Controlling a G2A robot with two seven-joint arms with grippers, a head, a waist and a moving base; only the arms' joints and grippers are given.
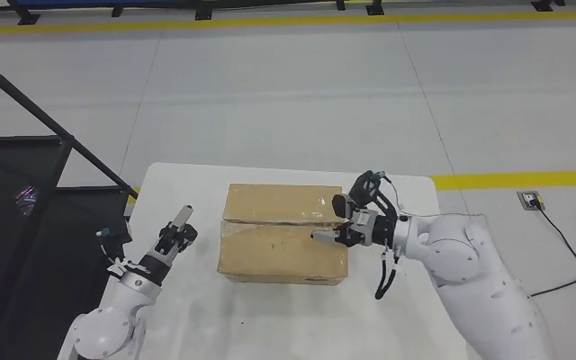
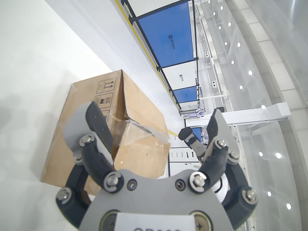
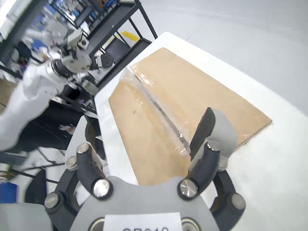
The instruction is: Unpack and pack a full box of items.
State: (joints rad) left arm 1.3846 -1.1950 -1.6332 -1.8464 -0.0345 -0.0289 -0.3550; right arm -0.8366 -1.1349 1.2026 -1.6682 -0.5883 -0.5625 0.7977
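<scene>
A closed brown cardboard box (image 1: 283,238) lies in the middle of the white table (image 1: 180,184), its top flaps joined by clear tape (image 3: 154,102) that is wrinkled and partly torn. My right gripper (image 1: 331,222) hovers open over the box's right end, and its fingers (image 3: 204,131) straddle the taped seam. To the left of the box, a short gap away, my left gripper (image 1: 183,223) stands open and holds nothing. In the left wrist view this gripper (image 2: 156,126) faces the box's end (image 2: 134,111), where a flap corner is lifted under loose tape.
A black metal rack (image 1: 36,207) stands against the table's left edge. The table's front part near me (image 1: 297,315) is bare white surface. Grey floor with a yellow line (image 1: 504,178) lies beyond the table.
</scene>
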